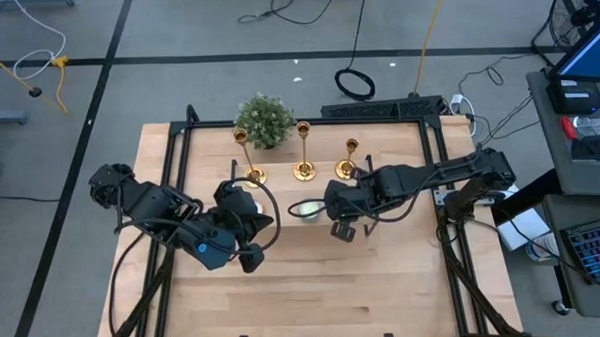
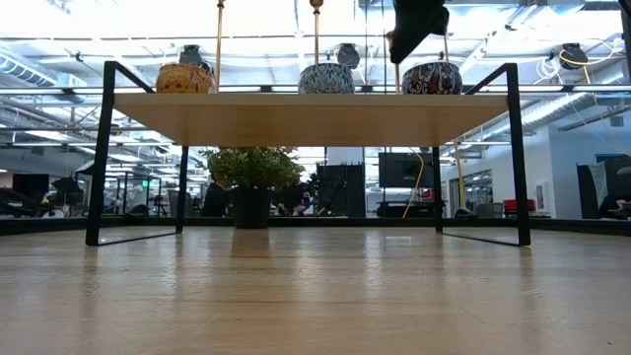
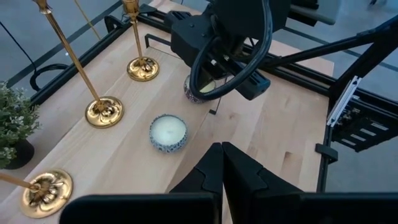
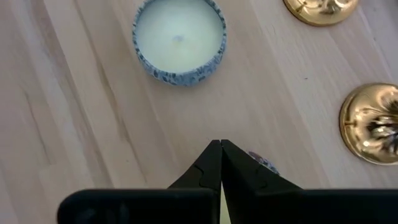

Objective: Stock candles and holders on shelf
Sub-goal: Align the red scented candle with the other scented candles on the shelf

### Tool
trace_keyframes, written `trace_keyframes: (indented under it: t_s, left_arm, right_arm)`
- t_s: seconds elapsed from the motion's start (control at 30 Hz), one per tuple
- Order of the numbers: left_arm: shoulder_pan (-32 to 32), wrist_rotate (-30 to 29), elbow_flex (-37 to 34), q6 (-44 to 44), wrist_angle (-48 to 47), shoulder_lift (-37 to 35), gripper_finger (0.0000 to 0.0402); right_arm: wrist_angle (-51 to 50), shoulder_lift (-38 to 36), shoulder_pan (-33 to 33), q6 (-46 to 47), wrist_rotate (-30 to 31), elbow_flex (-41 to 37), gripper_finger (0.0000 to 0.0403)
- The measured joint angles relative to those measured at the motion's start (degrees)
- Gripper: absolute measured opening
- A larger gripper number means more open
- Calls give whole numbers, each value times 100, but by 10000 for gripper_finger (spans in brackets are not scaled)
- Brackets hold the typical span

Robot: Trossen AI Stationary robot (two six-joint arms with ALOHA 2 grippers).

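Over on the left of the shelf (image 1: 402, 235), my left gripper (image 3: 222, 163) hangs high above the board with its fingers pressed together and nothing between them; from its wrist view I look past the tips at the middle candle (image 3: 168, 132), a white one in a patterned tin. Under that arm I make out only a sliver of the left candle (image 1: 265, 202) from above, but the low view shows its tin (image 2: 184, 78) sitting on the board's left end. Behind, the three gold holders (image 1: 304, 170) stand in a row along the back edge, bases flat, stems upright, with the little green plant (image 1: 264, 119) just beyond them down on the table. I read that layout as deliberate: tall pieces at the back, squat candles in front so each stays reachable from above. Moving right, my right gripper (image 4: 221, 148) hovers over the third candle (image 2: 431, 78), fingers closed and empty, its wrist camera catching just a patterned edge of that tin beside the tips. All three candles and all three holders appear to be up on the shelf, so I judge the stocking essentially done, both arms free to lift clear.
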Motion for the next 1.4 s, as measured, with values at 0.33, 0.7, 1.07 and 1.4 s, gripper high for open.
trace_keyframes:
  t_s: [0.33,0.7,1.07,1.4]
  left_arm:
    - [-28,-72,0,-42,13,0,3]
    - [-66,-162,0,-77,15,2,7]
    - [-66,-162,0,-52,0,2,3]
    - [-66,-168,0,-46,-3,2,5]
  right_arm:
    - [37,113,0,-22,-15,-7,0]
    - [-14,175,0,-70,-17,0,0]
    - [-202,181,-2,-127,1,0,0]
    - [-192,181,-2,-129,-2,0,0]
